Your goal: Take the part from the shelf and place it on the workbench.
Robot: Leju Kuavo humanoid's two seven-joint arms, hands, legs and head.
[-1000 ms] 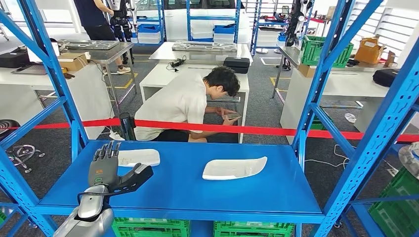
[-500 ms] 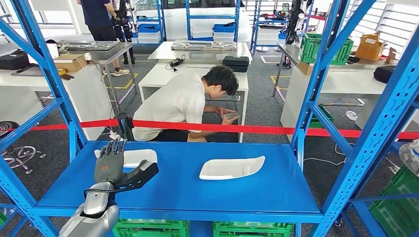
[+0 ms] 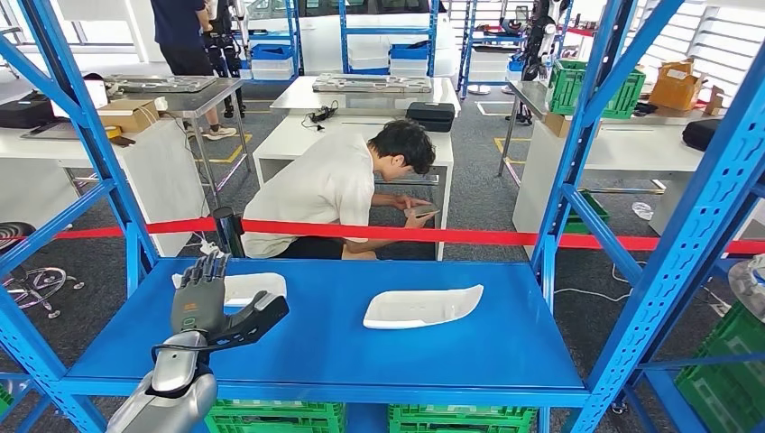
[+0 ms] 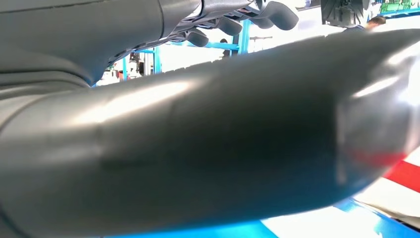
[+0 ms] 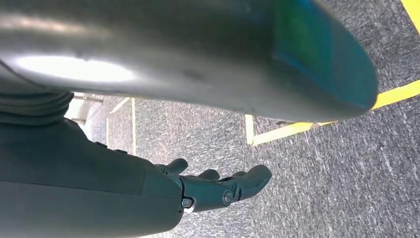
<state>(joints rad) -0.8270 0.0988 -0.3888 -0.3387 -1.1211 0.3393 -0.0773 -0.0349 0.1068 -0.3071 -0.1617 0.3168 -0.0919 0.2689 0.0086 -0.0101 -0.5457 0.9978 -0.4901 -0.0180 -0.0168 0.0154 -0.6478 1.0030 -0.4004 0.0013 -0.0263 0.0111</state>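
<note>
Left hand over shelf, nothing held.
Left hand fingers spread, just in front of the near white part on the blue shelf. Right hand loosely open, empty, over grey floor.

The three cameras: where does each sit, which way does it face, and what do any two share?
Head view: high on the body, looking forward and down at the blue shelf with two white parts; left hand raised near the left white part.
Left wrist view: behind the left hand, thumb close to the lens.
Right wrist view: hanging arm, facing carpet; right hand empty.
Shared: head and left wrist views both show the left hand.
</note>
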